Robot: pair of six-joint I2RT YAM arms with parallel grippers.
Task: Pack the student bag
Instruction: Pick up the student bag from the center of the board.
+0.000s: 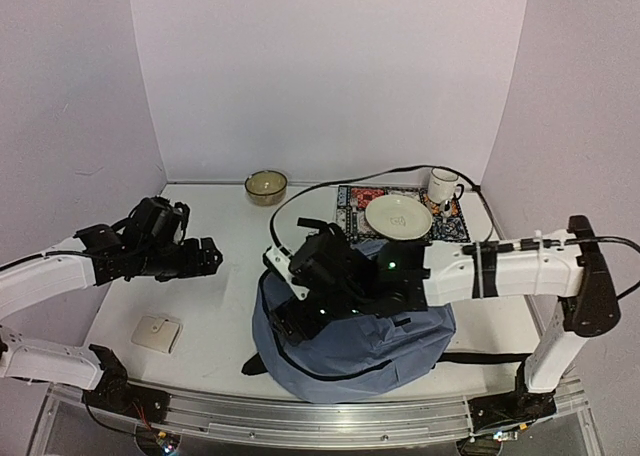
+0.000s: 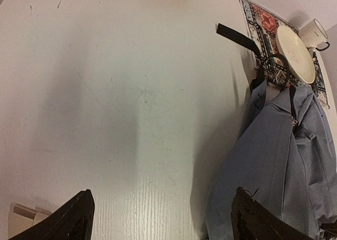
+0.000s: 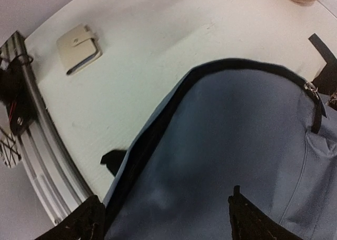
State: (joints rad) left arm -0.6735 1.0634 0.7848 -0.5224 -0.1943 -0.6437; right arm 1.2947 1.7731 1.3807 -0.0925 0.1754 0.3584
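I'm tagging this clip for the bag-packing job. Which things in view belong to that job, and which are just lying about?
Job:
- bag

Lying about:
- bowl
- mat
- plate
- mug
- wallet (may be meant for packing; cannot tell)

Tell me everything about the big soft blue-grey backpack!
The big soft blue-grey fabric backpack lies on the white table near its front edge, looking limp and rumpled. A black zipper band curves along its edge with a metal pull. Black straps stick out at the sides, and its black top handle reaches the patterned mat. The right gripper hangs open above it; touching can't be told.
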